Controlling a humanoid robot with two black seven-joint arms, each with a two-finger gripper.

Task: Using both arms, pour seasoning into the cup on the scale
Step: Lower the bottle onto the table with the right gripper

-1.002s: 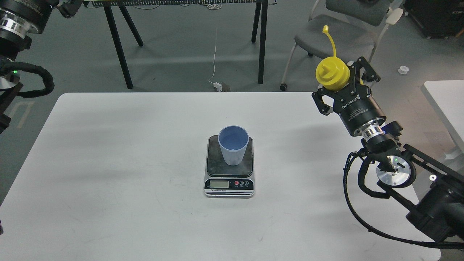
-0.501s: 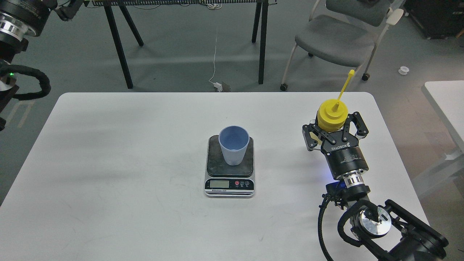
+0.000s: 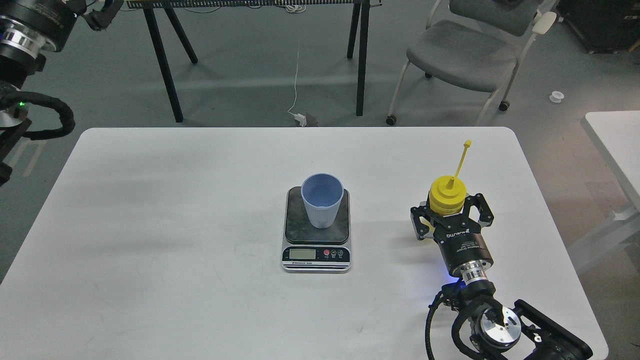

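Observation:
The light-blue ribbed cup [image 3: 323, 200] stands upright on the dark plate of the scale [image 3: 316, 255], at the middle of the white table. The yellow seasoning bottle [image 3: 448, 197] is upright at the right of the table, with its cap strap sticking up and to the right. My right gripper [image 3: 449, 214] comes in from the lower right and its fingers close around the bottle's body below the cap. The bottle's lower part is hidden by the gripper. My left arm is at the top left, off the table; its gripper [image 3: 102, 12] is cut by the frame edge.
The white table [image 3: 150, 225] has rounded far corners. Behind it on the floor are black trestle legs [image 3: 165, 65], a grey chair [image 3: 465, 50] and a white cable. Another white table edge [image 3: 615, 140] is at the far right.
My right gripper has carried the yellow bottle down and toward me, from high above the table's far right corner to low over the table to the right of the scale. The cup and scale have not moved.

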